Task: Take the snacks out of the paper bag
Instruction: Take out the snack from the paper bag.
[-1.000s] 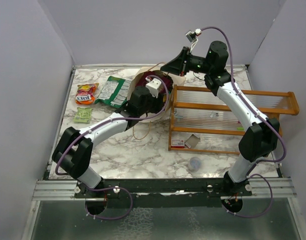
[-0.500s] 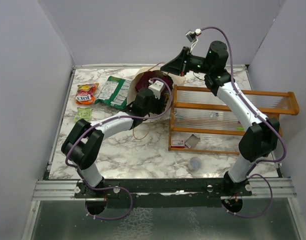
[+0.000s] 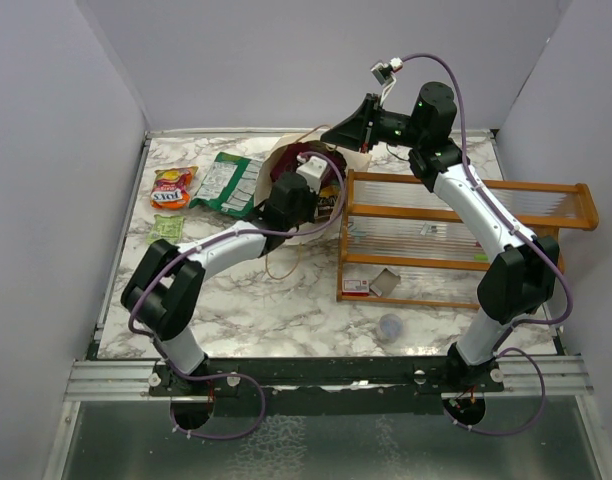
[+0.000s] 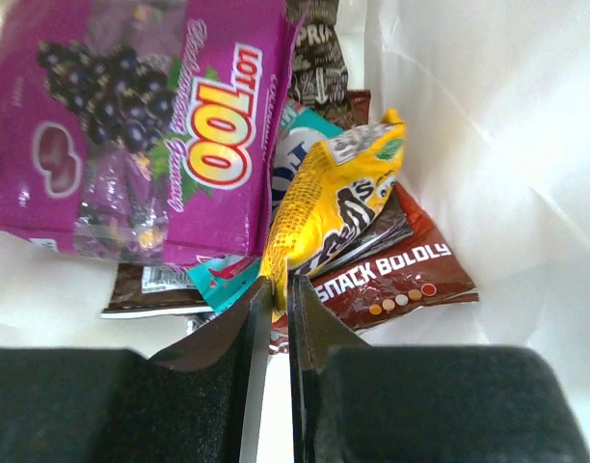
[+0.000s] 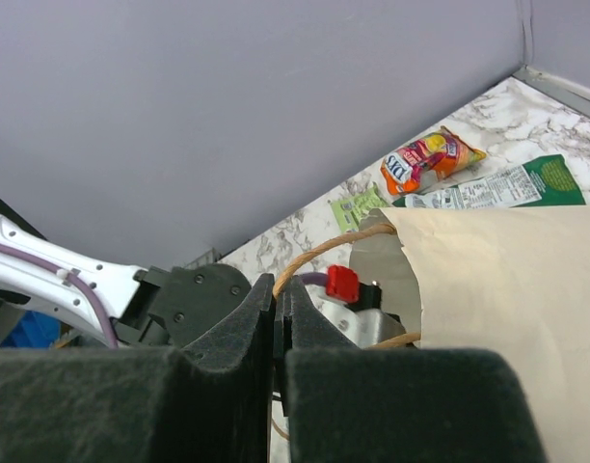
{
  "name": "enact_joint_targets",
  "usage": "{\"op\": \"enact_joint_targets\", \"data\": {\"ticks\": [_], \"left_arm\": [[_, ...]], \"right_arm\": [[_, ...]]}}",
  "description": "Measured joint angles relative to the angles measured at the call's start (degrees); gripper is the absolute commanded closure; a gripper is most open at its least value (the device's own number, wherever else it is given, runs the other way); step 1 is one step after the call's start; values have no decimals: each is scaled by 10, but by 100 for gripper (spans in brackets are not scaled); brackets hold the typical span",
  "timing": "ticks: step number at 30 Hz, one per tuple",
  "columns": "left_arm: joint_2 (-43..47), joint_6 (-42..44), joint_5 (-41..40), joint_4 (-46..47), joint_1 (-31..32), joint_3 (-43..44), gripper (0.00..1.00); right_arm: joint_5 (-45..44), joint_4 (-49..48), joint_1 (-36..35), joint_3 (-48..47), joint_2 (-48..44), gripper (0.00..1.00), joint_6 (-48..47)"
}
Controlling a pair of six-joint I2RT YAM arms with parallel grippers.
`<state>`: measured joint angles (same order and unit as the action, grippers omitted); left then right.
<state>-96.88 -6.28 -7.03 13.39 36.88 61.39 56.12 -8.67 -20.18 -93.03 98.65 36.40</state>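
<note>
The paper bag [image 3: 282,150] lies open at the back of the table, its mouth held up. My right gripper [image 5: 279,285] is shut on its string handle [image 5: 324,249] above the bag's rim [image 5: 507,289]. My left gripper [image 4: 279,285] is inside the bag, jaws pinched on the lower edge of a yellow snack packet [image 4: 334,207]. Around it lie a purple packet [image 4: 131,125], a teal one [image 4: 223,280] and a dark brown one [image 4: 401,275]. Outside the bag, a red-orange packet [image 3: 172,187] and a green packet [image 3: 226,183] rest on the table to the left.
An orange wooden rack [image 3: 456,235] with clear ribbed panels stands right of the bag. A red-and-white card [image 3: 356,286] sits at its near edge and a grey round cap [image 3: 390,325] lies in front. A small green packet [image 3: 165,229] is at the far left.
My left gripper has pushed a little deeper into the bag and its jaws have closed onto the yellow packet. The right arm has held still with the handle.
</note>
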Motion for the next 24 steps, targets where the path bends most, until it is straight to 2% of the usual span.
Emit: {"op": "enact_joint_targets", "data": {"ticks": [7, 14, 15, 18, 19, 24], "left_arm": [[68, -11, 0, -30, 0, 0, 100], [179, -29, 1, -99, 0, -16, 99], [195, -31, 0, -106, 0, -23, 93], [245, -34, 0, -125, 0, -48, 65], [255, -36, 0, -128, 0, -54, 60], [253, -55, 4, -121, 0, -69, 51]], "right_arm": [[0, 0, 0, 0, 0, 99, 0], [0, 0, 0, 0, 0, 99, -2], [0, 0, 0, 0, 0, 99, -2], [0, 0, 0, 1, 0, 99, -2], [0, 0, 0, 2, 0, 99, -2], [0, 0, 0, 3, 0, 99, -2]]}}
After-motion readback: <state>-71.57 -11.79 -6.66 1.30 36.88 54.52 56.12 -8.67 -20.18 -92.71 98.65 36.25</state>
